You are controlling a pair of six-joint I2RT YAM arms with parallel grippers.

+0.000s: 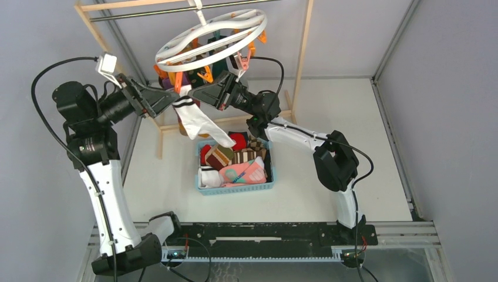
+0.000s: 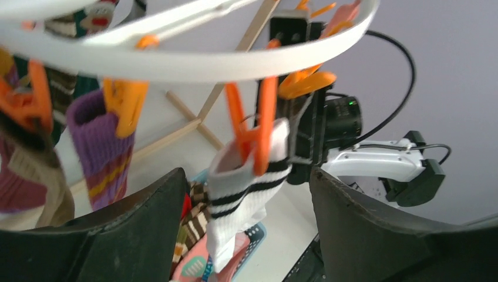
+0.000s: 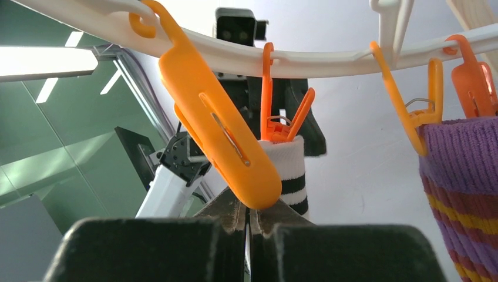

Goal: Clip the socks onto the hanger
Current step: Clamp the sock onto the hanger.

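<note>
The white ring hanger (image 1: 167, 47) hangs from the rail with orange clips. A white sock with black bands (image 1: 197, 120) dangles from an orange clip (image 2: 253, 138), its cuff pinched in it. My left gripper (image 2: 246, 176) stands open around that sock (image 2: 244, 200), with neither finger touching it. From the other side, my right gripper (image 3: 249, 207) is shut just below a loose orange clip (image 3: 217, 135), with the white sock's edge between its fingers. A purple striped sock (image 3: 464, 176) is clipped nearby. More socks (image 1: 218, 155) lie in the basket.
The blue basket (image 1: 235, 189) sits on the table under the hanger. The light wooden rack frame (image 1: 302, 53) stands behind it. Other clipped socks (image 2: 100, 147) hang at the left of the ring (image 2: 176, 64).
</note>
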